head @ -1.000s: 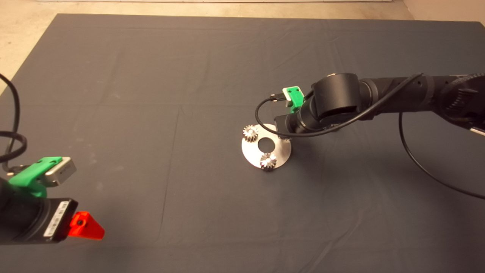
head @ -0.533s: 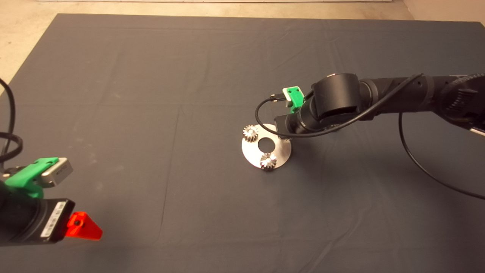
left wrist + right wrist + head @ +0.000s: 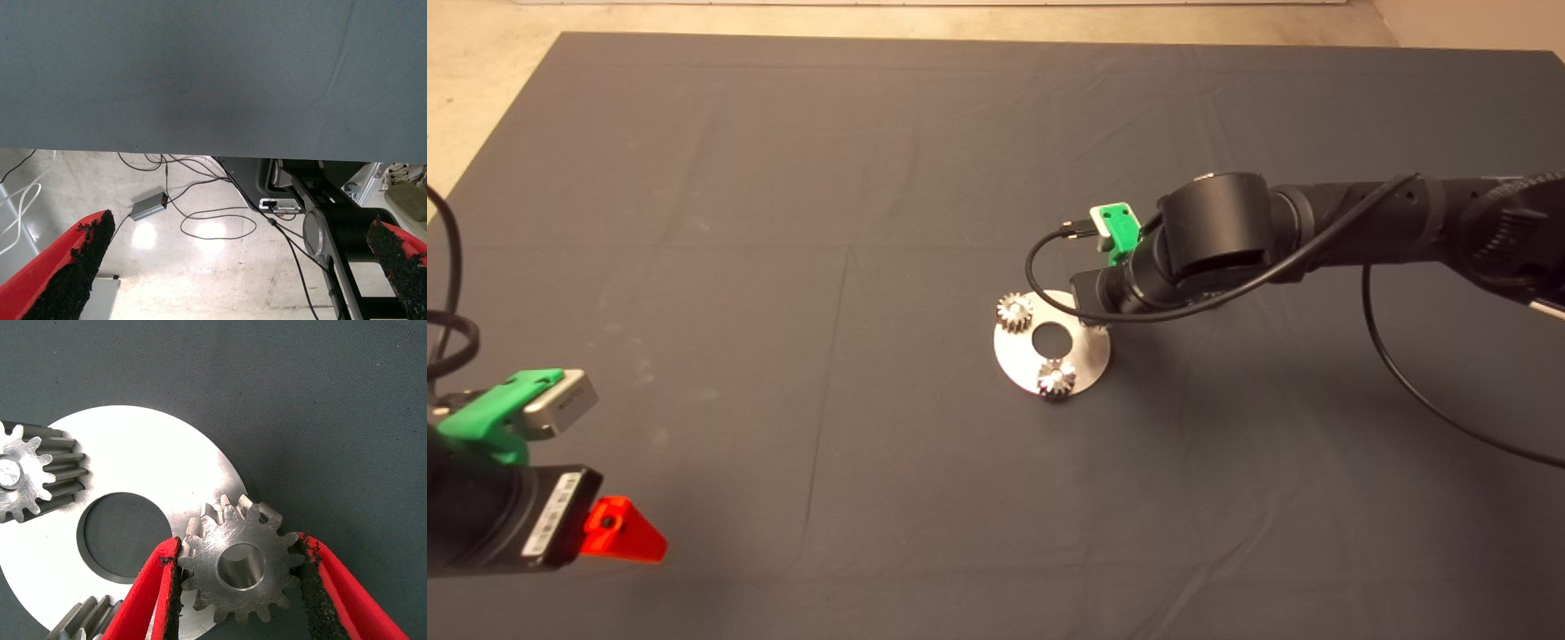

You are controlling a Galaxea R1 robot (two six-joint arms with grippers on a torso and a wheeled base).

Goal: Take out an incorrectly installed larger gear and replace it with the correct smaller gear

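The right tool is closed on the smaller gear at the disc rim. Released off its pin (hidden), it could tip. Left tool, parked, gapes empty.

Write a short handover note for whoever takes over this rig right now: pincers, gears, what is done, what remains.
Right pincer: shut on the small gear, holding it at the edge of the round steel plate.
Left pincer: open, parked at the mat's lower left, holding nothing.
Two other small gears sit on the plate.
The big gear is not in view.
Left to do: seat the held gear, release, withdraw. Whether it is on its peg cannot be told.
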